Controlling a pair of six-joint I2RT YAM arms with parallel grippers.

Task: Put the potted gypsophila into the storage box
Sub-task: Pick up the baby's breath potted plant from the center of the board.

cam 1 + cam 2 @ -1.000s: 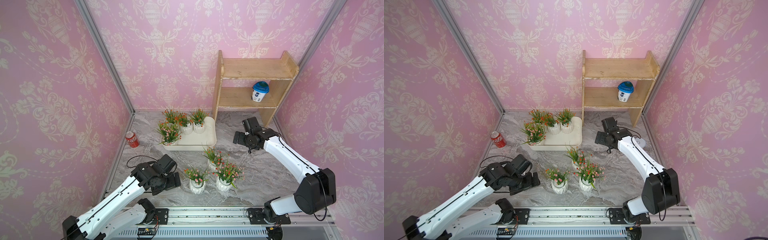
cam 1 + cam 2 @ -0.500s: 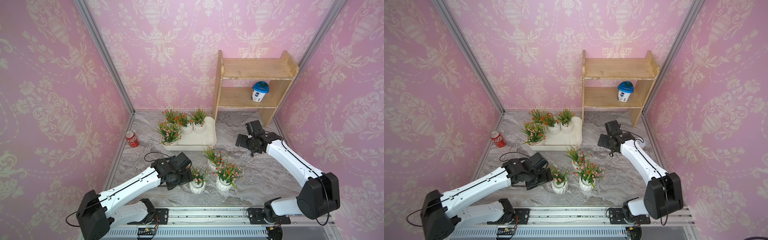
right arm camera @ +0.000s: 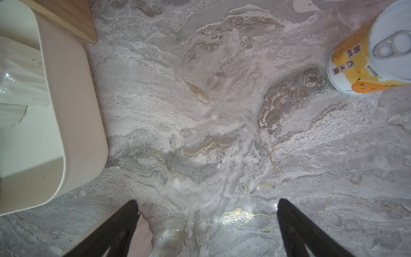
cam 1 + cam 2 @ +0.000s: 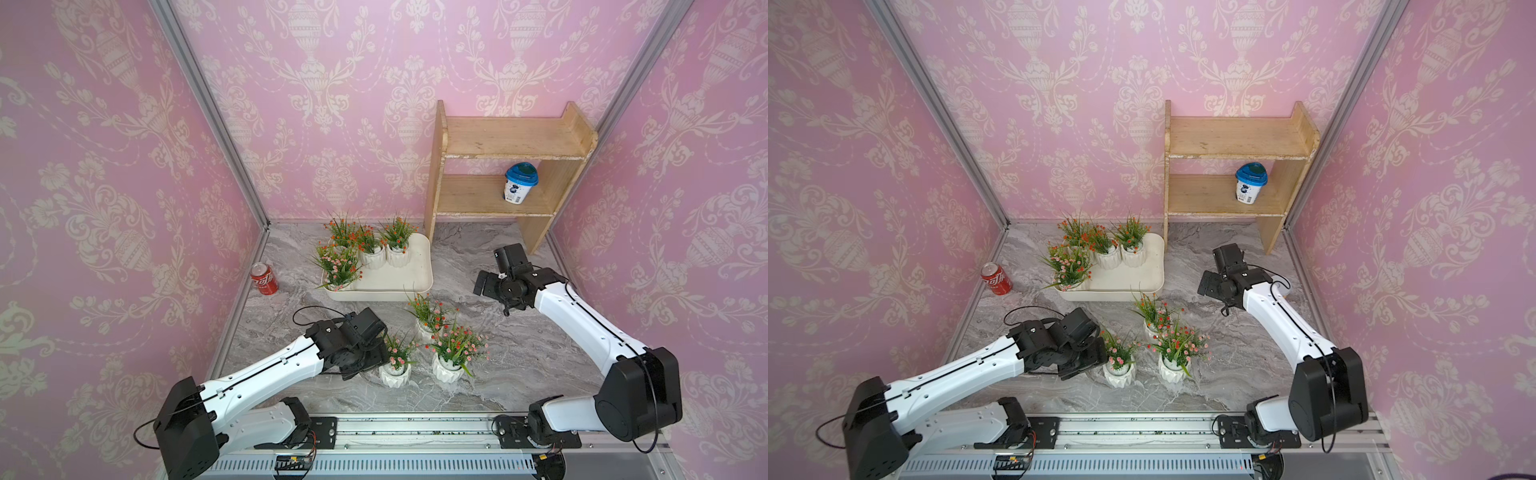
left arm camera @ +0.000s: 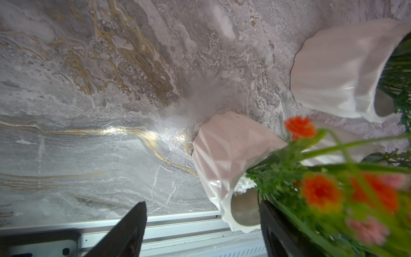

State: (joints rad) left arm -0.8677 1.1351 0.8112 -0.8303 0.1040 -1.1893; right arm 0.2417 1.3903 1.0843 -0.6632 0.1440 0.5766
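Your left gripper (image 4: 380, 357) sits at lower centre in both top views, beside the leftmost of three potted gypsophila (image 4: 395, 374) on the marble. Four more stand in the storage box (image 4: 407, 270) above. Its fingers are apart, clamped on nothing.

The left wrist view shows what the top views hide. The white pot (image 5: 224, 164) lies between the fingers (image 5: 280, 229), its rim close to one, with sprigs across it. I'd centre the pot and grip the ribbed wall, not the foliage, so it lifts upright.

Your right gripper (image 3: 206, 201) hangs spread over bare marble. Only its wrist view clearly shows the yellow can (image 3: 360, 64) at upper right.
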